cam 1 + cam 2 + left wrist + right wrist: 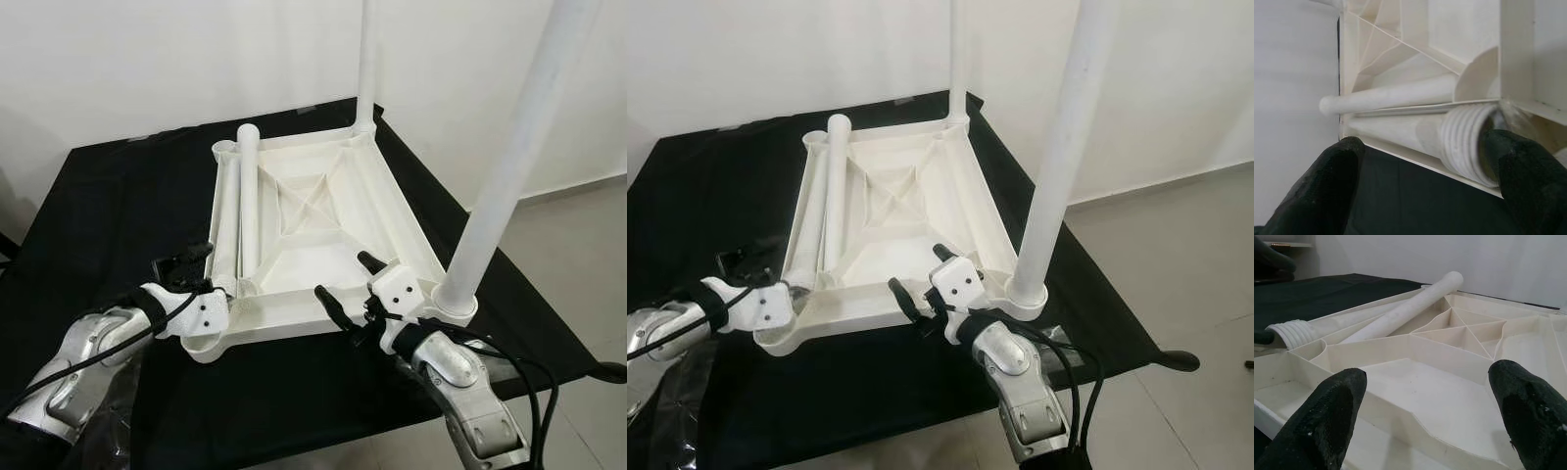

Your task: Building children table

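No readable writing is showing. The left gripper (186,264) is spreading its fingers around the threaded end of a loose white plastic leg (249,196) lying inside the upturned white ribbed plastic tabletop (323,211). The right gripper (353,284) is gaping wide, empty, over the tabletop's near rim. Two screwed-in white legs (509,166) are standing upright in the tabletop's right-hand corners.

Both upright legs (509,166) run out past the top edge, their upper ends unseen. The left claw (186,264) hides the table's near-left corner socket; one finger (1528,171) covers the threaded leg end (1464,142).
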Motion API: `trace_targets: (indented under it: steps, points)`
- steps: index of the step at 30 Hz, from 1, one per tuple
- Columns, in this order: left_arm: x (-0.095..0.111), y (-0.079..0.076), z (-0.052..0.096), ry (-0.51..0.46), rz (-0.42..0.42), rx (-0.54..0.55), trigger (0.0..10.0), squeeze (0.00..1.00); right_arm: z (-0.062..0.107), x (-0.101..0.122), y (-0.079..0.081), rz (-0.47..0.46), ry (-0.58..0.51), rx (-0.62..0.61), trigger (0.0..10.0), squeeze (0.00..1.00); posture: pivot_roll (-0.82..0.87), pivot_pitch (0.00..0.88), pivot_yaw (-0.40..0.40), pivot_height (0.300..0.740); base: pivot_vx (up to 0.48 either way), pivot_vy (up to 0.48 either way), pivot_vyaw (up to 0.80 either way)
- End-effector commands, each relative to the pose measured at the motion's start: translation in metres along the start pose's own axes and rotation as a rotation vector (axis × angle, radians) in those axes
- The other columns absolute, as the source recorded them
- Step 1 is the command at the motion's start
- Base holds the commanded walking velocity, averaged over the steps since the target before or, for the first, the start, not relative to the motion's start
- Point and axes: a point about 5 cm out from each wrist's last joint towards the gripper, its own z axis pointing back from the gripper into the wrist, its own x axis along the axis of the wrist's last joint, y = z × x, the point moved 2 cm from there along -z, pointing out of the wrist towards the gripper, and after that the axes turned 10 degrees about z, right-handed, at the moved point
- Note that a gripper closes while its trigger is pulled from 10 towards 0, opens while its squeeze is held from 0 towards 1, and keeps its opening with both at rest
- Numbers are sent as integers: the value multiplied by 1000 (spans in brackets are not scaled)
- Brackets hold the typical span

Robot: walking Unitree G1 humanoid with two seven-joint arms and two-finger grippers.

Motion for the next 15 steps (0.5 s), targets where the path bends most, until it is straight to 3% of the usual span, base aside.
trace_targets:
  steps: [1, 12, 15]
  points:
    - [-9, -4, 3, 34, -23, -32, 10000, 0, 1, -1, 6, -14, 9, 16, 10000, 0, -46, 129, 64, 740, 0, 0, 0]
    - [-11, -4, -4, 44, -58, -17, 10000, 0, 1, -1, 5, -6, 12, 13, 10000, 0, -53, 131, 64, 740, 0, 0, 0]
    - [-13, 4, -11, 79, -72, 34, 10000, 0, 1, -1, 5, -3, 13, 11, 10000, 0, -58, 133, 66, 740, 0, 0, 0]
